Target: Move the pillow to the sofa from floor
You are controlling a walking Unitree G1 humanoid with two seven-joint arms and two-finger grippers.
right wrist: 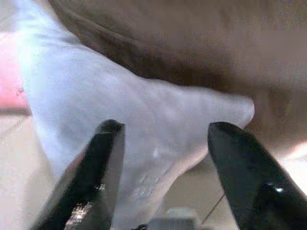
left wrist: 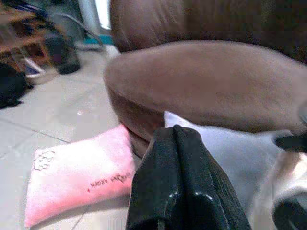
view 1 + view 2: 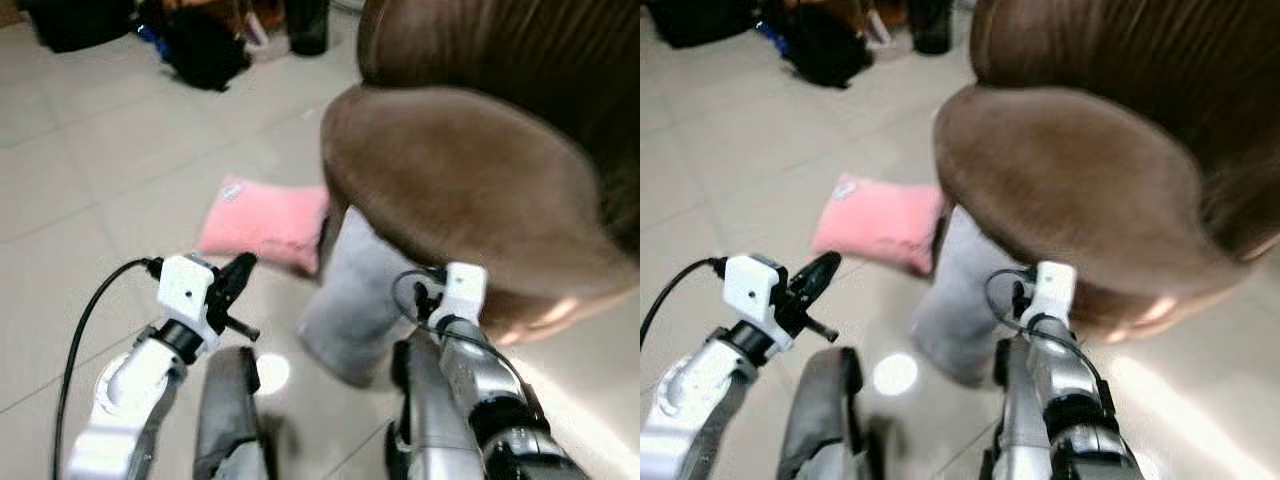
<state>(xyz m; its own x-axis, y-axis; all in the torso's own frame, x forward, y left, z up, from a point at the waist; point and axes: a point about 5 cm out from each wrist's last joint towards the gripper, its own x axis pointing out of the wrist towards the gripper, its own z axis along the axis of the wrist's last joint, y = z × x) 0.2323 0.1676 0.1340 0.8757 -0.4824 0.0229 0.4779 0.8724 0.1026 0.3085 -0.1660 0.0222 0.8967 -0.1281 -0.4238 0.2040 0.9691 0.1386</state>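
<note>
A pink pillow lies flat on the tiled floor against the foot of the brown sofa. A pale grey pillow leans beside it, propped on the sofa's front. My left gripper hovers just short of the pink pillow's near edge, its fingers pressed together with nothing between them. In the right wrist view my right gripper is open and points at the grey pillow from close by, not touching it. The pink pillow has small dark lettering on it.
Black bags and a dark container stand on the floor at the far left. The sofa's rounded seat bulges over the pillows. Bare tiles stretch out to the left of the pink pillow.
</note>
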